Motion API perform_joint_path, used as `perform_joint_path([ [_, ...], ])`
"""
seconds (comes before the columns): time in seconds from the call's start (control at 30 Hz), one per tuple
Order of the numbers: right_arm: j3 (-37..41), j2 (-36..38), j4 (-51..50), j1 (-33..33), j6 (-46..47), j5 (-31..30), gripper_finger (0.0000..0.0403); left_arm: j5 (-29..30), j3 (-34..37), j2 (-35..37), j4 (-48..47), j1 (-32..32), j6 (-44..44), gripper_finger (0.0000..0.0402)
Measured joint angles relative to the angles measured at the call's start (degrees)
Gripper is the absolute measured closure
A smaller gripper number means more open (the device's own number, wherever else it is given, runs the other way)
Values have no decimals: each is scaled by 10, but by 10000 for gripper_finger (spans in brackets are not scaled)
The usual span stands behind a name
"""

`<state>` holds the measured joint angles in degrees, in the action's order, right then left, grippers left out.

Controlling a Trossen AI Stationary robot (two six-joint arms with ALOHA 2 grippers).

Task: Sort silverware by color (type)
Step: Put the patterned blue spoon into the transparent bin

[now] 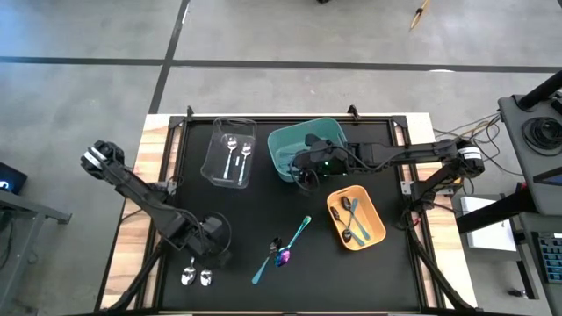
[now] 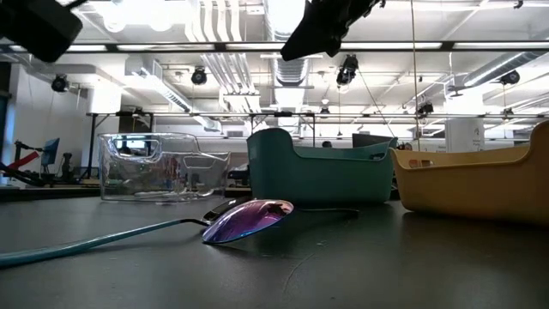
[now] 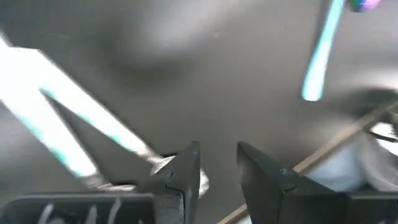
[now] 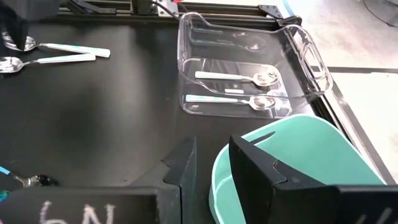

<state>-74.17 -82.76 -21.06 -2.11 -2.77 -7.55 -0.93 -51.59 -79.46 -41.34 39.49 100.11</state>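
At the lower left of the high view, the left gripper (image 1: 208,248) hangs low over the black bench (image 1: 263,211), just above two shiny silver spoons (image 1: 197,276); its fingers (image 3: 186,177) stand a little apart with nothing between them. Near the upper middle, the right gripper (image 1: 303,171) sits at the rim of the teal bin (image 1: 279,145), fingers (image 4: 261,171) slightly parted and empty. Two more silver spoons (image 1: 235,158) lie in the clear bin (image 1: 215,140), and two dark spoons (image 1: 349,219) in the orange bin (image 1: 373,230). An iridescent purple spoon (image 2: 249,220) and teal-handled utensils (image 1: 290,244) lie at the lower middle of the bench. Handwritten white marks on the right wrist mount (image 4: 81,211) look like "6N".
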Motion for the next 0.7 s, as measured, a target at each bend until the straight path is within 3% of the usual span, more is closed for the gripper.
perform_joint_path([
  [0.13,0,0,0,0,-1,0,316,0,-50,-29,-89,5,-28,321],
  [0.7,3,-2,-1,0,2,0,321,-11,-53,-103,-128,13,5,327],
])
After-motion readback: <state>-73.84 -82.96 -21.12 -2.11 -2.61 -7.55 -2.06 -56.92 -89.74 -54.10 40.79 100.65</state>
